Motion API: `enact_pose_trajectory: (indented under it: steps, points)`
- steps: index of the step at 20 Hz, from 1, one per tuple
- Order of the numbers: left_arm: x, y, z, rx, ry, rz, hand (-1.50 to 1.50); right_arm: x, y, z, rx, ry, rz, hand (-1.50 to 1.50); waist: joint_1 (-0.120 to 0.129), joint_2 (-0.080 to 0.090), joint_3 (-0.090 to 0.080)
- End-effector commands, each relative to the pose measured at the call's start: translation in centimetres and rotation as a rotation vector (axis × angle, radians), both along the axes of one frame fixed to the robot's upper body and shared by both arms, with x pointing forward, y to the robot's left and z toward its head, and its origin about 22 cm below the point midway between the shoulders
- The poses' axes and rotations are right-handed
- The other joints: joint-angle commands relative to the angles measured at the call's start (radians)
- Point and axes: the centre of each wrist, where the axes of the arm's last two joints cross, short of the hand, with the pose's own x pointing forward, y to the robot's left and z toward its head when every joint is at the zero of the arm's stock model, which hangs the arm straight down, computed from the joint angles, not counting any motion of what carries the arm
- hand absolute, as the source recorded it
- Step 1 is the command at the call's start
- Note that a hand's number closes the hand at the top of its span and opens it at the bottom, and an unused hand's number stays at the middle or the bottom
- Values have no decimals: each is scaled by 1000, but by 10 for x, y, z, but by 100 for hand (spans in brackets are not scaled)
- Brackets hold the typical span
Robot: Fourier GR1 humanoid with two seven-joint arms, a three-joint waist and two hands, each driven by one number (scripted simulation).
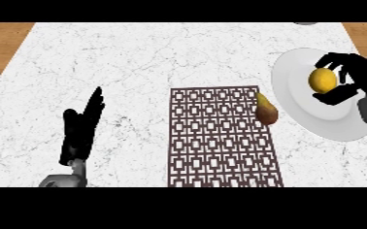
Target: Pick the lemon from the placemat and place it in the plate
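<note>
Two black hands show over a white marble desk [143, 63] with thin grey veins. The right hand [342, 77] is at the right side of the view, over a big round white plate [297, 102]. Its fingers [337, 60] and thumb [337, 97] are curled around a small round yellow lemon [323, 79], with the fingers above it and the thumb below it. So the lemon is in the right hand, over the inner part of the plate, and it is off the mat. It is hard to tell if the lemon touches the plate or is held just above it. The plate lies near the right edge of the desk and part of it runs out of the view. A brown placemat [222, 136] with a pattern of white boxes lies flat in the middle of the desk, to the left of the plate. An oval brown and yellow fruit sits at the top right edge of the placemat, between the mat and the plate, and close to the plate's rim. It is a pear. The left hand [80, 131] is at the lower left of the view, well apart from the mat. Its fingers are straight and point up, and it holds nothing. Strips of brown wood [13, 39] show at the far left and far right, past the edges of the desk.
</note>
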Motion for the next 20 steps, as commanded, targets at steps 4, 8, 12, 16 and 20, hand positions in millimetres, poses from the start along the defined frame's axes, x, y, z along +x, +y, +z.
enact_pose_trajectory:
  steps: [4, 8, 12, 16, 20]
  points:
    - [3, -2, -5, -1, 13, 3, 0, 6, -14, -5, 68, 53, 133, -150, -1, 0, 1]
    - [3, 13, -9, 2, 15, 26, 0, -4, -22, -10, 326, -121, 196, -150, -19, -4, 1]
    - [8, 7, -6, 16, 8, 26, 0, 9, -27, 16, 666, -288, 164, -150, -19, -1, 1]
    - [8, 1, 1, 3, 8, 22, 0, -21, -74, 12, 822, -267, 130, -150, -21, -4, 1]
    - [-20, 10, -20, -7, 21, 3, 0, -41, -100, 14, 851, -265, 128, -150, -5, -2, 1]
